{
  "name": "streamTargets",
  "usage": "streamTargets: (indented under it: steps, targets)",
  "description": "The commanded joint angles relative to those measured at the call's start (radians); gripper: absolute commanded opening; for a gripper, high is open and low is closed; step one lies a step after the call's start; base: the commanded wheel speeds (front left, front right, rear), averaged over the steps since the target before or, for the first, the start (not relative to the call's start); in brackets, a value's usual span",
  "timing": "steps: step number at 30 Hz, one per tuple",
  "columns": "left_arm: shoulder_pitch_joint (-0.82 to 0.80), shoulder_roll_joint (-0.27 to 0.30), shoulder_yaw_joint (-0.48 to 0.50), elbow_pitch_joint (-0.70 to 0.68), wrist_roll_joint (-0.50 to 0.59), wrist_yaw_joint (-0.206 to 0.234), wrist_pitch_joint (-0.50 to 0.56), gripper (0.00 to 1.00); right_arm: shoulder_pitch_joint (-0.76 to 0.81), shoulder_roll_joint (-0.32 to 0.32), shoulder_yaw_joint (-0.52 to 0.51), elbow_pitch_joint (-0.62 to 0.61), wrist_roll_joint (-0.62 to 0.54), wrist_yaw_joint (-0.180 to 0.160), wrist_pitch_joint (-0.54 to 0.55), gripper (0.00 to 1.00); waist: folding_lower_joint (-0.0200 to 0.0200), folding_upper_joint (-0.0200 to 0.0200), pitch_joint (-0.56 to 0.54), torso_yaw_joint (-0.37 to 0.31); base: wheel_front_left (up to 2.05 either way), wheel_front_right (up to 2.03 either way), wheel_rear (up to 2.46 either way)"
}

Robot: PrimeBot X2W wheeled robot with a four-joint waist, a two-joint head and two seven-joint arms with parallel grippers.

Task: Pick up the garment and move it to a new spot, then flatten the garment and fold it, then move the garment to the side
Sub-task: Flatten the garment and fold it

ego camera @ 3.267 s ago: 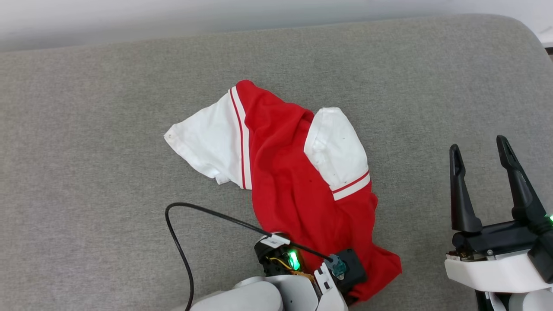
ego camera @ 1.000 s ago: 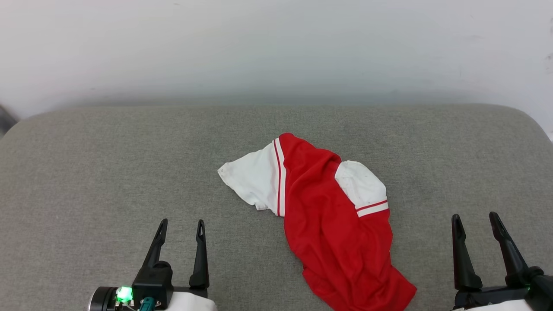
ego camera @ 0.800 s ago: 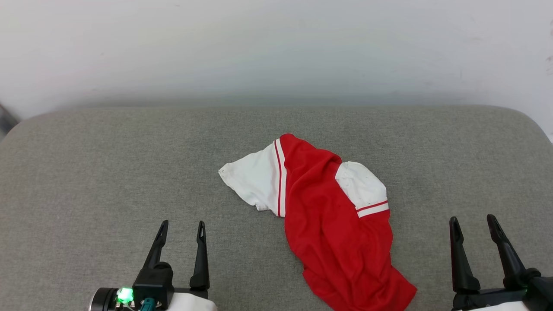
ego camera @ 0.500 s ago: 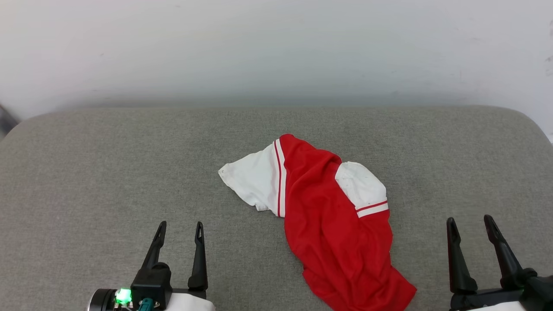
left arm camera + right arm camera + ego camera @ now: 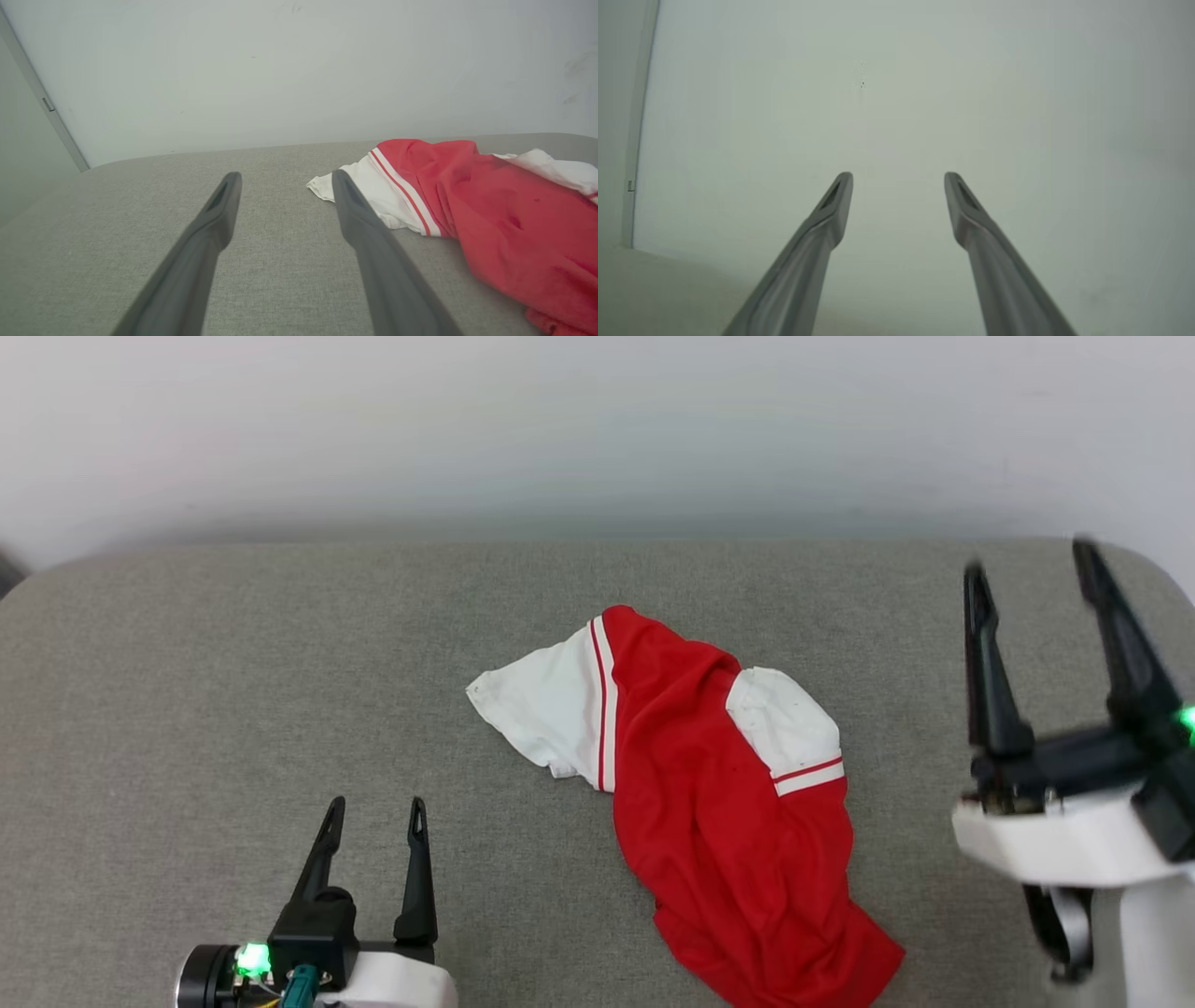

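The garment [image 5: 719,803] lies crumpled on the grey cushioned surface [image 5: 233,681], a red body with two white sleeves and striped trim; no print shows. In the left wrist view the garment [image 5: 490,210] lies to the right of my fingers. My left gripper [image 5: 376,807] rests low at the lower left, open and empty, well clear of the cloth. My right gripper [image 5: 1027,560] is raised at the right, open and empty, apart from the garment. The right wrist view has that gripper [image 5: 899,177] pointing at a pale wall.
A pale wall [image 5: 597,429] stands behind the cushioned surface. The surface's rounded back corners are at the far left and far right. Bare grey fabric spreads left of the garment and between it and my right gripper.
My right gripper has risen sharply up the head view, staying open. The left gripper has risen, moved well to the left and opened. The garment lies as before.
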Motion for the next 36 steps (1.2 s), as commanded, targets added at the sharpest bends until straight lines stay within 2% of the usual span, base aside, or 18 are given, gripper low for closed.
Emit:
streamTargets:
  steps: [1, 5, 10, 13, 17, 21, 27, 32, 36]
  targets:
    - [-0.016, -0.001, 0.005, -0.004, 0.008, -0.005, -0.003, 1.0, -0.042, -0.015, 0.005, -0.006, -0.008, -0.001, -0.002, 1.0, 0.0, 0.0, 0.012, -0.003, 0.0, 0.0, 0.0]
    - [-0.033, -0.003, 0.017, -0.009, 0.009, -0.006, -0.003, 1.0, -0.199, -0.062, 0.046, 0.032, -0.011, -0.001, -0.002, 1.0, 0.0, 0.0, 0.039, -0.008, 0.0, 0.0, 0.0]
    - [-0.05, -0.006, 0.027, -0.017, 0.009, -0.01, -0.003, 1.0, -0.382, -0.157, 0.138, 0.219, 0.057, -0.001, 0.023, 1.0, 0.0, 0.0, 0.072, -0.009, 0.0, 0.0, 0.0]
    - [-0.053, -0.008, 0.03, -0.021, 0.009, -0.01, -0.003, 1.0, -0.491, -0.235, 0.254, 0.323, 0.146, -0.001, 0.155, 1.0, 0.0, 0.0, 0.088, -0.007, 0.0, 0.0, 0.0]
    - [-0.068, -0.011, 0.032, -0.027, 0.006, -0.013, -0.003, 1.0, -0.605, -0.361, 0.438, 0.378, 0.286, -0.001, 0.378, 1.0, 0.0, 0.0, 0.117, 0.003, 0.0, 0.0, 0.0]
    - [-0.087, -0.014, 0.031, -0.033, 0.005, -0.014, -0.003, 1.0, -0.708, -0.479, 0.63, 0.388, 0.452, -0.001, 0.615, 1.0, 0.0, 0.0, 0.151, 0.012, 0.0, 0.0, 0.0]
    - [-0.13, -0.017, 0.022, -0.044, 0.004, -0.021, -0.003, 1.0, -0.84, -0.597, 0.87, 0.375, 0.69, -0.001, 0.952, 1.0, 0.0, 0.0, 0.219, 0.039, 0.0, 0.0, 0.0]
    - [-0.173, -0.019, 0.007, -0.049, 0.001, -0.028, -0.003, 1.0, -0.944, -0.637, 1.022, 0.391, 0.766, -0.001, 1.077, 1.0, 0.0, 0.0, 0.288, 0.07, 0.0, 0.0, 0.0]
    - [-0.207, -0.02, -0.007, -0.052, -0.008, -0.027, -0.003, 1.0, -0.99, -0.626, 1.109, 0.436, 0.799, -0.001, 1.088, 1.0, 0.0, 0.0, 0.339, 0.096, 0.0, 0.0, 0.0]
